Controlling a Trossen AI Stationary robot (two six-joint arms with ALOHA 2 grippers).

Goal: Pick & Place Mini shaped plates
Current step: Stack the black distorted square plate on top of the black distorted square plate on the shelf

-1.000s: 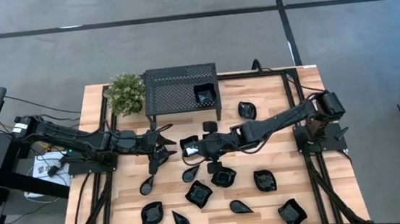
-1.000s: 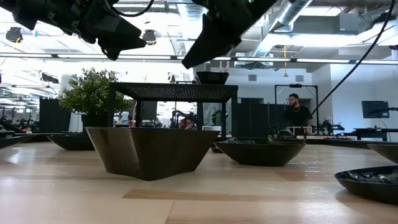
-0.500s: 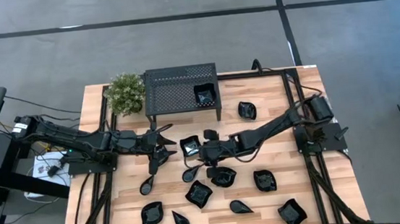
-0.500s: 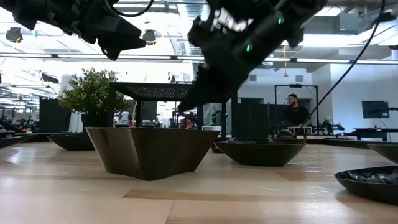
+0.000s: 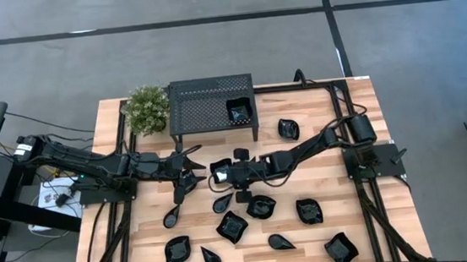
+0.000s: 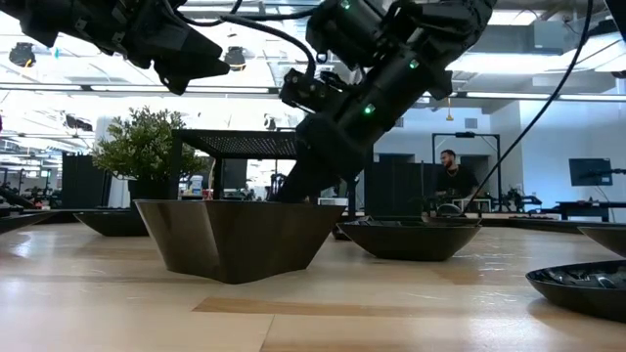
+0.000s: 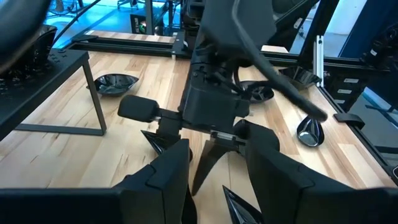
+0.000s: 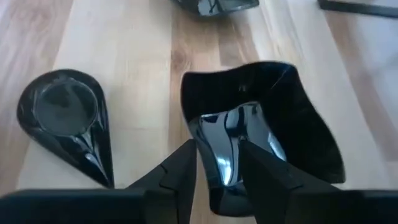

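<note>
One squarish plate [image 8: 261, 134] is what your next move turns on, and it sits directly under the right gripper [image 5: 223, 174], just in front of the black rack [image 5: 212, 106], about at its middle. In the right wrist view the two fingers [image 8: 180, 174] are parted and straddle the plate's near rim, one finger outside the wall and one over the glossy bowl, so the claw is open around that edge and not yet pinching it as far as you can see. The plate runs away from the gripper along the line of the forearm, its wavy far rim lying farthest from the fingers. A teardrop plate [image 8: 68, 124] lies just beside it, apart from it, on the side away from the rack. The right arm is plainly the nearer one; your left gripper [image 5: 188, 171] hangs just beside the same plate, in front of the rack's left leg, fingers spread and empty. My judgement: close on the rim squarely and lift straight up, since a skewed pinch on a slick wall could flip the plate. One plate [image 5: 238, 110] already rests on the rack; the others [image 5: 232, 227] are scattered farther out in front of it, except one beside it, off its right-hand end.
</note>
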